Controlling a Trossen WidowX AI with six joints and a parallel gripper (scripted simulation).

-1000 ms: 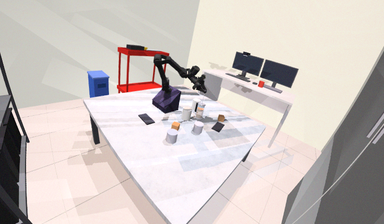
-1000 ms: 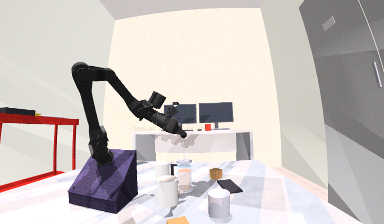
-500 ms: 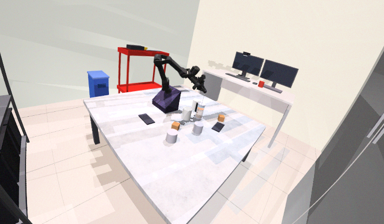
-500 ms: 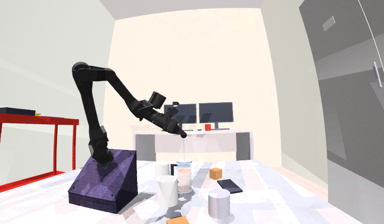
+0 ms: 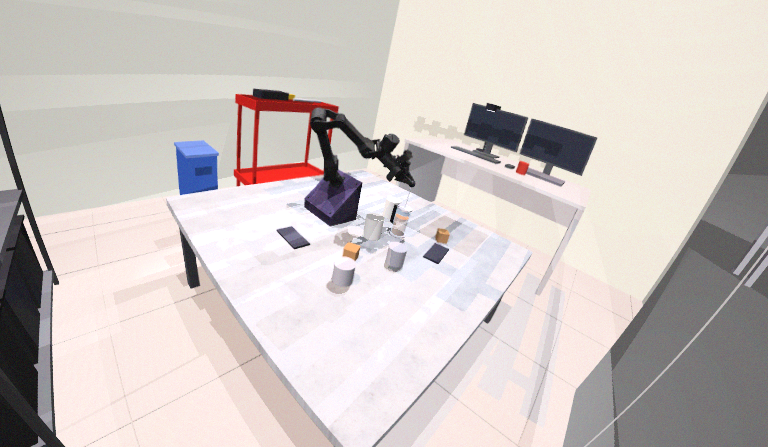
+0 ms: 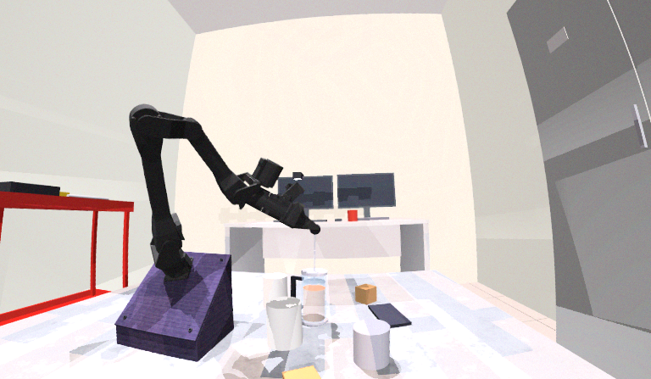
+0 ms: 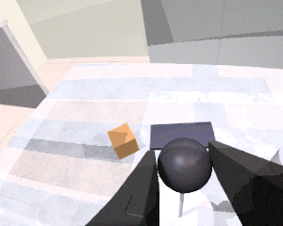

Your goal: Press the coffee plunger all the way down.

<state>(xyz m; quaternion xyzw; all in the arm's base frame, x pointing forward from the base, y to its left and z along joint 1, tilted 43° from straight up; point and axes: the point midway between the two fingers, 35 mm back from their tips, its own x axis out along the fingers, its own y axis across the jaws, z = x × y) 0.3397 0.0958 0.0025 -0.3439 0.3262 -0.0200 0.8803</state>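
Observation:
The coffee press [image 5: 399, 225] [image 6: 314, 298] stands upright on the table, a clear glass with an orange-brown filling and a black handle on its left in the exterior view. Its thin rod [image 6: 314, 253] rises well above the lid. The round black plunger knob [image 7: 184, 165] [image 6: 314, 229] sits at the top of the rod. My gripper [image 7: 181, 153] [image 6: 314, 228] [image 5: 410, 182] is shut on the knob, one finger on each side in the wrist view. The lower part of the press is mostly hidden in the wrist view.
A white tapered cup [image 5: 373, 227] [image 6: 284, 325] and a white cylinder [image 6: 274, 286] stand close to the press. Grey cylinders [image 5: 343, 272] [image 6: 371, 344], orange blocks [image 5: 442, 235] [image 7: 123, 140] and dark flat slabs [image 5: 292, 237] [image 7: 179, 134] lie around on the table.

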